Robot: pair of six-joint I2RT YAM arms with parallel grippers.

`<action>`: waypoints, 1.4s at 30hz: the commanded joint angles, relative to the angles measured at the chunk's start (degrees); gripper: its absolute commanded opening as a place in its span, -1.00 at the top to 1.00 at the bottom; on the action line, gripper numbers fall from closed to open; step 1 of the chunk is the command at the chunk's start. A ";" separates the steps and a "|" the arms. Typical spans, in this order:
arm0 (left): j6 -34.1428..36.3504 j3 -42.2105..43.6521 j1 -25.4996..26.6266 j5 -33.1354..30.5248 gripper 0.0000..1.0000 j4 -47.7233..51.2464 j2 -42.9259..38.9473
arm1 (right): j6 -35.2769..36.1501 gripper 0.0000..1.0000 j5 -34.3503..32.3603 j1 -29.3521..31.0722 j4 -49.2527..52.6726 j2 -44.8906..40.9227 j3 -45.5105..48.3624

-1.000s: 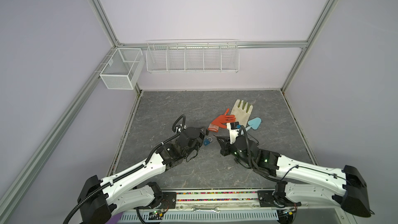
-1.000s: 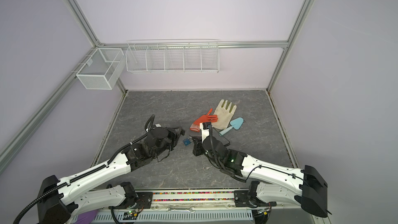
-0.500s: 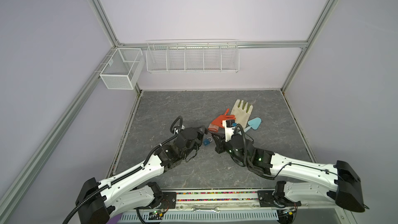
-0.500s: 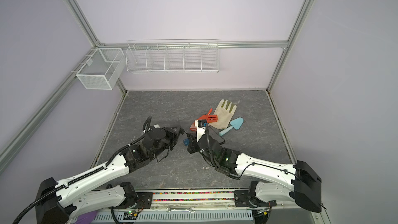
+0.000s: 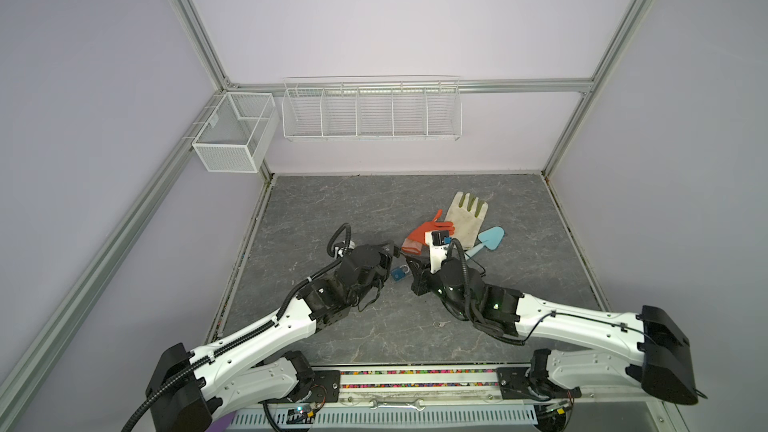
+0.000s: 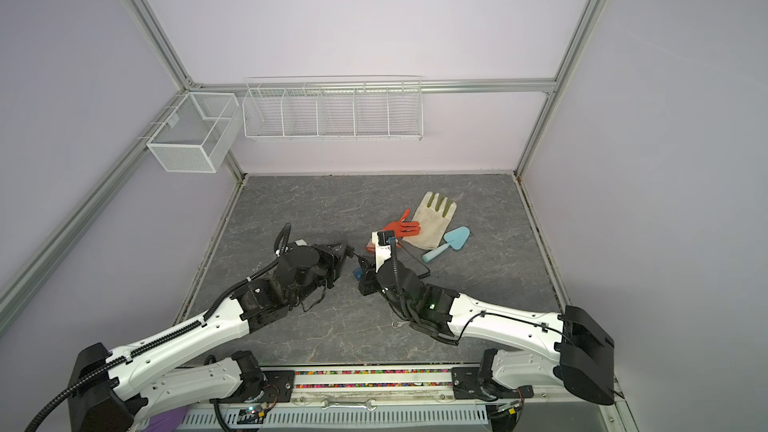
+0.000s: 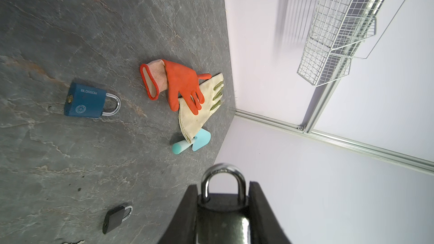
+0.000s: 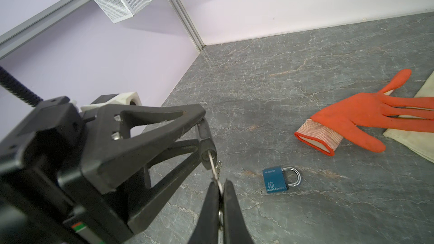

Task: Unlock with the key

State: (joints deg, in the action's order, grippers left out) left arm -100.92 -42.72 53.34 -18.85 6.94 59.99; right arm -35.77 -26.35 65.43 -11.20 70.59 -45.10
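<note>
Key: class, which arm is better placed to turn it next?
Right. The right claw pinches the key, its tip at the keyhole of the black padlock clamped in the left claw.

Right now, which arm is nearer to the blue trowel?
Right. The right arm is beside the blue trowel; the left arm is farther, on the right arm's other side.

Right gripper (image 8: 220, 184) moved in; key (image 8: 214, 172) now meets held padlock (image 8: 206, 145).
</note>
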 commanded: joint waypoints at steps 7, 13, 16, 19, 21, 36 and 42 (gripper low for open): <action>-1.18 -0.69 0.10 -0.07 1.00 -1.61 -0.31 | 1.49 0.87 -1.92 0.56 1.29 2.44 -2.49; -0.94 -0.61 0.10 -0.48 1.00 -1.81 0.21 | 1.49 0.87 -1.89 0.57 1.71 2.89 -2.81; -0.63 -0.43 0.10 -1.35 1.00 -1.92 0.10 | 1.99 0.87 -1.88 0.54 2.45 2.72 -2.97; 0.65 -0.65 0.10 -2.65 1.00 -1.11 -0.23 | 2.61 0.87 -2.52 0.56 3.35 2.45 -2.85; 0.99 -0.58 0.01 -3.17 1.00 -0.98 -0.51 | 2.85 0.87 -2.67 0.49 3.56 2.40 -2.76; 1.81 -0.98 -0.26 -3.38 1.00 -0.74 0.13 | 4.08 0.87 -1.80 0.76 2.53 1.35 -3.88; 1.94 -1.39 -0.41 -2.58 1.00 -1.18 0.83 | 4.66 0.87 -2.13 0.78 2.42 1.08 -4.07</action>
State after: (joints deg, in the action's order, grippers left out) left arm -99.33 -42.74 53.15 -21.04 7.11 60.29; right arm -32.47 -27.81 65.78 -7.97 72.73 -47.68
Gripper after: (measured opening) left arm 0.294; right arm 0.066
